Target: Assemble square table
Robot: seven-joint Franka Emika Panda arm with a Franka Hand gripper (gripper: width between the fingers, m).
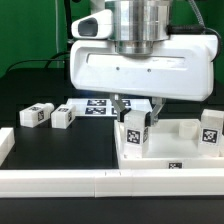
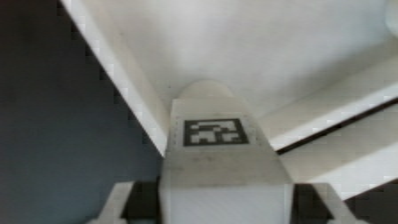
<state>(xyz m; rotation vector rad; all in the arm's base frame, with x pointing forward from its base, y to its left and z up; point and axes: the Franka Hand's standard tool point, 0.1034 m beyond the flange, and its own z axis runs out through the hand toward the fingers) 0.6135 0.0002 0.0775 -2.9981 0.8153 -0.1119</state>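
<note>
The square table's white panel (image 1: 170,152) lies at the exterior view's right. A white tag-marked leg post (image 1: 135,129) stands upright at its near left corner, and a second post (image 1: 210,130) stands at the right side. My gripper (image 1: 135,104) comes down from above onto the top of the first post. In the wrist view this post (image 2: 217,132) fills the space between my fingers (image 2: 123,200), whose dark pads lie against its sides; the gripper (image 2: 214,198) looks shut on it. The panel (image 2: 267,50) lies beyond it.
Two loose leg posts (image 1: 36,115) (image 1: 62,117) lie on the black table at the exterior view's left. The marker board (image 1: 92,106) lies behind them. White border rails run along the front (image 1: 90,184) and the left edge (image 1: 5,145).
</note>
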